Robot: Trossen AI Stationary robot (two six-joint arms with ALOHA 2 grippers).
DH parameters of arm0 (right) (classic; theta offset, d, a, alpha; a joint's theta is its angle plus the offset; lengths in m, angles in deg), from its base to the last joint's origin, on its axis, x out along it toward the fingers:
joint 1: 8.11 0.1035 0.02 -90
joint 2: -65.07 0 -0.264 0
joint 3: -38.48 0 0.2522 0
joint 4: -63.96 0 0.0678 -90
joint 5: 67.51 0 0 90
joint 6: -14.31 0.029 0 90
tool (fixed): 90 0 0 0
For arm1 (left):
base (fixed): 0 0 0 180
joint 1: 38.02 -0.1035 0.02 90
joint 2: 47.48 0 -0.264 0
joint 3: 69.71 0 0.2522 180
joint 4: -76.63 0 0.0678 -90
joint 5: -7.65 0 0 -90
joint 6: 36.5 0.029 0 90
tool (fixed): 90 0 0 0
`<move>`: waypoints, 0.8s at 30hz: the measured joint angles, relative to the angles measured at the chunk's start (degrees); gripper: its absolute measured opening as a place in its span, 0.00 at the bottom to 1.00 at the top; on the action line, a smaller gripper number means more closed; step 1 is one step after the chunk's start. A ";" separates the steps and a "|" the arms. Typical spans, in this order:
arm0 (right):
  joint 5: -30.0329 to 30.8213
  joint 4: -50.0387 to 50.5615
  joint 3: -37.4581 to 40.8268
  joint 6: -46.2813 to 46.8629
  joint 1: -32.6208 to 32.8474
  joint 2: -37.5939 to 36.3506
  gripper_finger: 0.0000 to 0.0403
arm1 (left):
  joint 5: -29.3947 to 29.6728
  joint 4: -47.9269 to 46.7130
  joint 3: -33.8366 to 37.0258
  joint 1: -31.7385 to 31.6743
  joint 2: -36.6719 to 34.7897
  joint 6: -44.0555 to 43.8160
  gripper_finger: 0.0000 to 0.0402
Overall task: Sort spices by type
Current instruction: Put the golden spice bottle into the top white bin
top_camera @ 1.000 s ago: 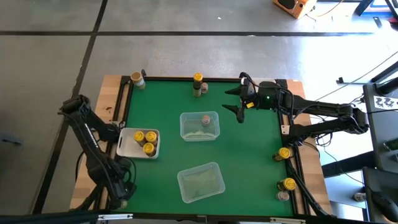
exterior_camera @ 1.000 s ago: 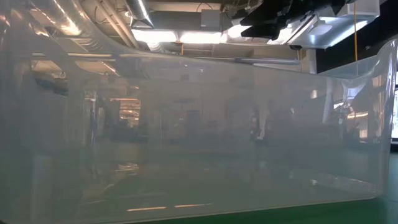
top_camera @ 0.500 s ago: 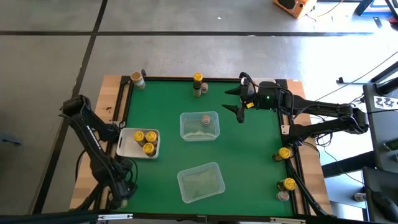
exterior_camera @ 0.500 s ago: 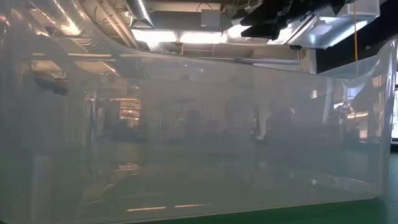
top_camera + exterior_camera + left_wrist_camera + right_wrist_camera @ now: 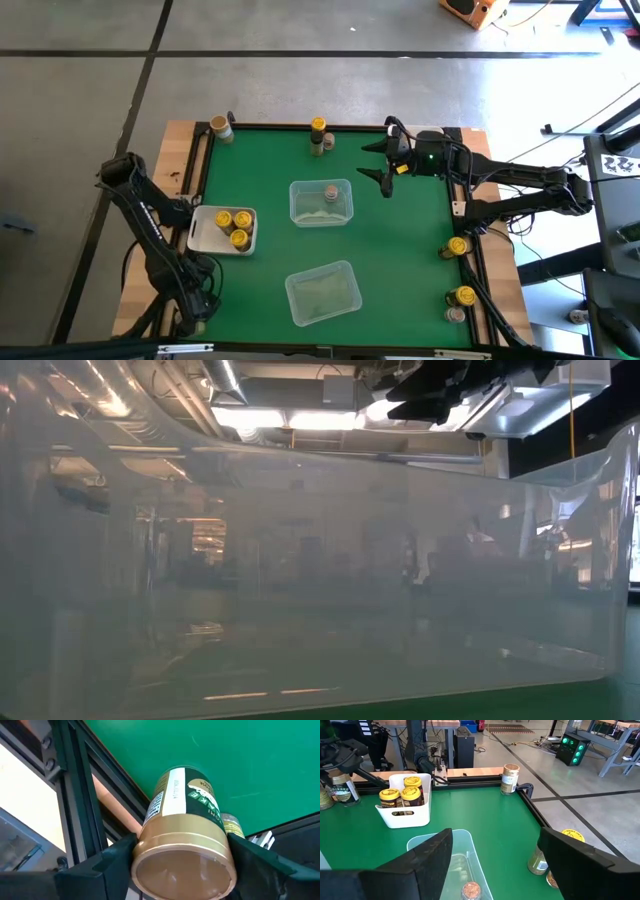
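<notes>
In the left wrist view a spice jar [image 5: 182,810] with a tan lid and a green label stands upright on the green mat at the table's near left corner. My left gripper [image 5: 182,857] is shut on it from above. A second small jar [image 5: 231,826] stands right beside it. In the high view the left arm hides this corner. My right gripper [image 5: 378,162] hangs open above the mat at the far right and holds nothing. Three yellow-lidded jars sit in a white tray [image 5: 200,232]. A pinkish-brown-lidded jar [image 5: 330,192] stands in a clear tub [image 5: 345,205]. My left gripper has the tan lid's rim [image 5: 142,845] pinched between its two fingers, one on each side of the lid. The fingers come from above, pointing steeply down. The jar stands upright with its base on the mat.
A second clear tub [image 5: 322,292] sits near the front edge and fills the low view. A tan-lidded jar [image 5: 220,127] and two more jars [image 5: 318,135] stand along the far edge. Three jars [image 5: 458,245] line the right edge. The black frame rail [image 5: 100,800] runs close by the held jar.
My left arm has sunk a little over the near left corner. My right arm has kept still.
</notes>
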 joint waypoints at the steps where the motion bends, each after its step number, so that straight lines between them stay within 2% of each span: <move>1: 0.00 0.00 0.00 0.02 0.00 0.00 0.74 | 0.14 -0.18 -0.10 -0.16 0.00 0.29 0.68; 12: 0.00 0.00 0.00 0.00 0.02 0.00 0.74 | 4.93 -0.31 -4.34 -5.45 0.17 9.51 0.68; 20: 0.00 0.00 0.00 0.00 0.00 0.00 0.74 | 5.36 0.32 -5.12 -9.54 0.02 18.35 0.67; 24: 0.01 0.00 0.00 0.00 0.00 0.00 0.74 | 9.19 -0.57 -9.21 -11.40 0.00 25.21 0.68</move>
